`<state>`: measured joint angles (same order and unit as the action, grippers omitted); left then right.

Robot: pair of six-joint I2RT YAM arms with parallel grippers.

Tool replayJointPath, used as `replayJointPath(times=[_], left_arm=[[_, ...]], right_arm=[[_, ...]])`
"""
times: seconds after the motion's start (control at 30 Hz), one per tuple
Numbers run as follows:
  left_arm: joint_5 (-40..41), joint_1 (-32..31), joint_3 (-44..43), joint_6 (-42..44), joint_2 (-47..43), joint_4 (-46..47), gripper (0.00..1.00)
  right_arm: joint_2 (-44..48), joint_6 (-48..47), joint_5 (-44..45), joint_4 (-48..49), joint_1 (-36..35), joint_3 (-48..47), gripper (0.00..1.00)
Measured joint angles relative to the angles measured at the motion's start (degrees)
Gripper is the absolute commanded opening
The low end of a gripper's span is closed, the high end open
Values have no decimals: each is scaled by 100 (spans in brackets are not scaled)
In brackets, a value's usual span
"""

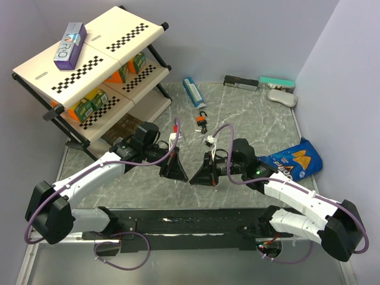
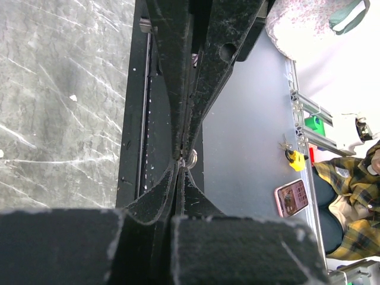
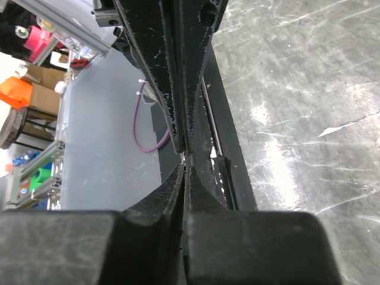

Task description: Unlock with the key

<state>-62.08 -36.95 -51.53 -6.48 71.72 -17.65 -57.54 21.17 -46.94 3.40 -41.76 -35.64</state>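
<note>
Step in hand is judged as pre-grasp: nothing is held yet. The tiny dark key cluster w/ black heads appears to lie on the grey marbled table top, touching the small orange-bodied padlock, beyond both arms. The left gripper and right gripper are held raised near centre, tips angled toward the arm bases, near each other. In both wrist views the fingers are pressed together, nothing pinched. Next, one gripper must be spread and brought fwd over the key cluster; a fine pinch is needed.
</note>
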Motion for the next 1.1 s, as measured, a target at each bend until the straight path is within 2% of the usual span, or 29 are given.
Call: replayJointPath(times=[0.2,0.27,0.3,0.33,0.43,0.53,0.67,0.77,0.93,1.1], left_arm=[[4,2,0,-2,-2,-26,1],[33,2,0,-9,-2,-22,5],[66,0,0,-17,-9,-20,16],[107,2,0,-26,-15,-9,47],[378,28,0,-98,-57,96,83],[732,131,9,-247,-120,186,95],[1357,339,72,-584,-240,466,97],[2343,426,302,-1178,-382,776,96],[3838,431,1034,-2260,-466,1263,97],[4673,431,1746,-3222,-136,1744,99]], right_arm=[[-2,0,-48,26,0,0,0],[-2,2,-9,26,0,0,0],[-2,4,26,26,0,0,0],[-2,13,68,28,2,0,0],[7,74,216,46,83,7,0],[35,181,323,140,308,85,0],[133,315,396,352,761,387,0],[243,413,433,407,1167,627,0],[776,450,654,334,1641,918,0],[1443,417,868,289,1794,1071,0]])
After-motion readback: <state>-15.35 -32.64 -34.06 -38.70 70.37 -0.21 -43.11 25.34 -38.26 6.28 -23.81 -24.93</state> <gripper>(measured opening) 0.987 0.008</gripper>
